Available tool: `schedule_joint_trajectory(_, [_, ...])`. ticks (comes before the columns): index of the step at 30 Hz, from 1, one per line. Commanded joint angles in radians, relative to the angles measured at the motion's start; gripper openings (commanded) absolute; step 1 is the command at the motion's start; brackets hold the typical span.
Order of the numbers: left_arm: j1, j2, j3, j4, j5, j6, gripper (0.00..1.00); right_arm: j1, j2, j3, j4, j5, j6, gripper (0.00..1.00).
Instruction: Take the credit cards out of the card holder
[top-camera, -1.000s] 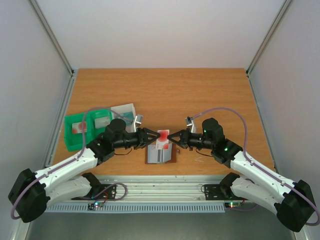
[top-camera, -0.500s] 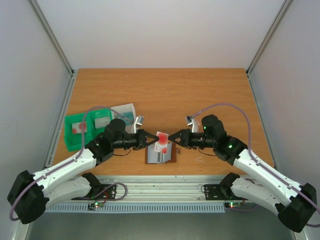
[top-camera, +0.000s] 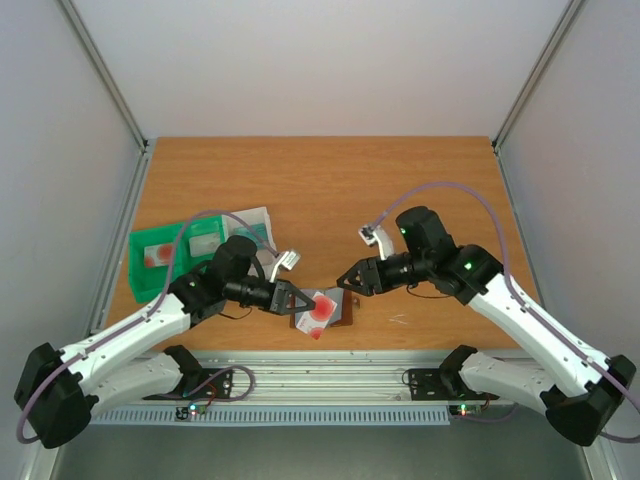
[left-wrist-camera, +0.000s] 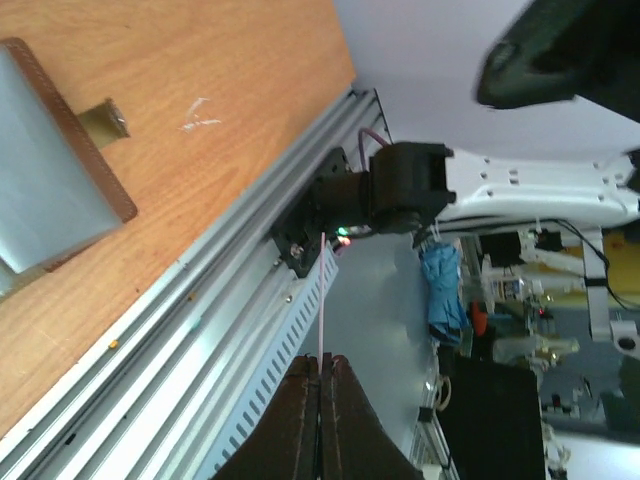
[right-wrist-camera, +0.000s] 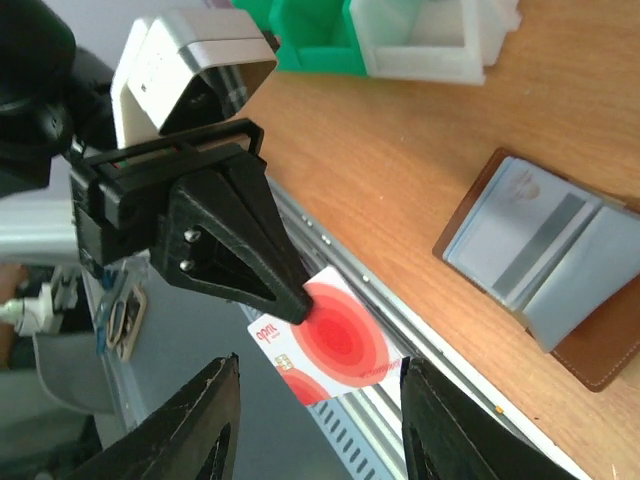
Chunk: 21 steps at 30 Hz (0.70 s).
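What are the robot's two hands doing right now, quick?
Left hand: closed, pinching a white card with red circles.
Right hand: open, holding nothing.

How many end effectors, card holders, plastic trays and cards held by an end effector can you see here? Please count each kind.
End effectors: 2, the left end effector and the right end effector
Card holder: 1
Plastic trays: 3, the two green trays and the clear tray
Card held, by the left one: 1
Total: 7
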Motion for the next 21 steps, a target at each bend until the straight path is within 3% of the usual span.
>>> schedule_joint_trajectory(1, [-0.004,0.006,0.051,-0.027,0.124,0.09,0.0,0.006,0.07,0.046,-0.056,-0.155,-0.134,0.45])
schedule_joint_trajectory(7, [-0.004,0.014,0.05,-0.004,0.192,0.1,0.0,0.009,0.16,0.062,-0.035,-0.238,-0.187,0.5])
schedule_joint_trajectory(12, [-0.004,0.004,0.056,0.012,0.212,0.1,0.0,0.041,0.221,0.065,-0.031,-0.308,-0.233,0.48])
schedule_joint_trajectory(16, [-0.004,-0.01,0.067,0.02,0.213,0.096,0.0,0.043,0.22,0.051,-0.023,-0.368,-0.249,0.39])
schedule_joint_trajectory(21, [-0.005,0.006,0.073,0.058,0.242,0.092,0.0,0.043,0.197,0.032,-0.01,-0.397,-0.261,0.17])
